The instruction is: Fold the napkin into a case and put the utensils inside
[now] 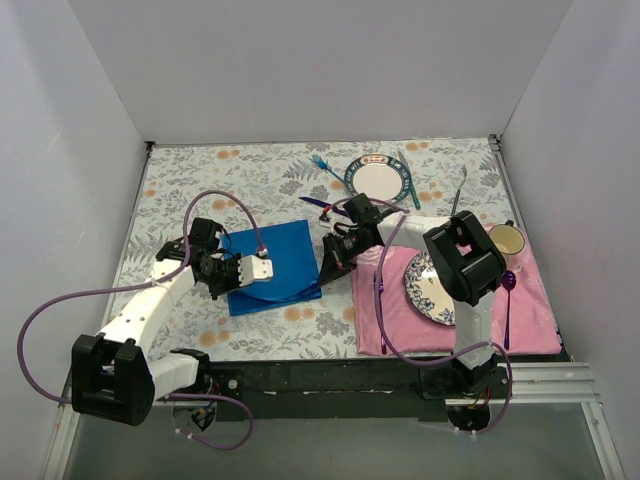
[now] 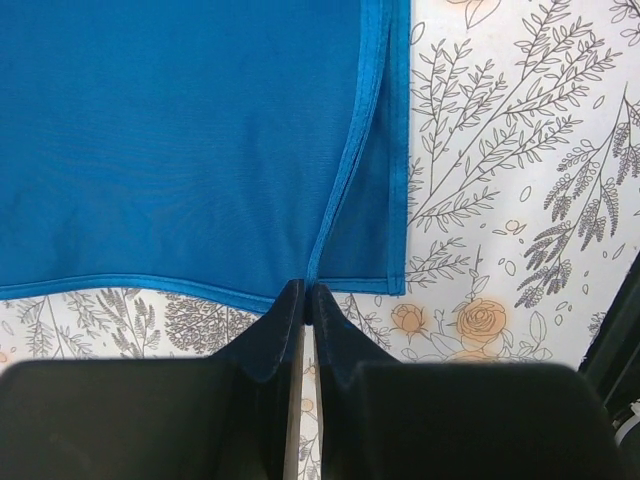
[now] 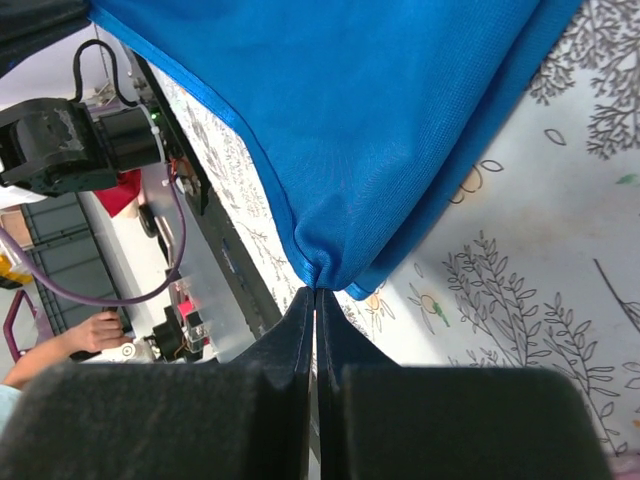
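The blue napkin (image 1: 285, 250) lies on the floral tablecloth between my two arms. My left gripper (image 1: 268, 274) is shut on the napkin's near hem (image 2: 305, 290), where an upper layer's edge runs away from the fingertips across the cloth (image 2: 180, 140). My right gripper (image 1: 323, 280) is shut on the napkin's right corner (image 3: 316, 292), which bunches and lifts off the table (image 3: 380, 110). The light-blue fork (image 1: 322, 165) lies at the back, left of a small plate. The dark purple knife (image 1: 318, 203) lies just behind the napkin. No case shape shows.
A teal-rimmed small plate (image 1: 377, 180) with a teal knife (image 1: 408, 180) beside it sits at the back. A pink placemat (image 1: 530, 300) on the right carries a patterned plate (image 1: 425, 285), a purple spoon (image 1: 508, 295) and a cup (image 1: 507, 240). White walls enclose the table.
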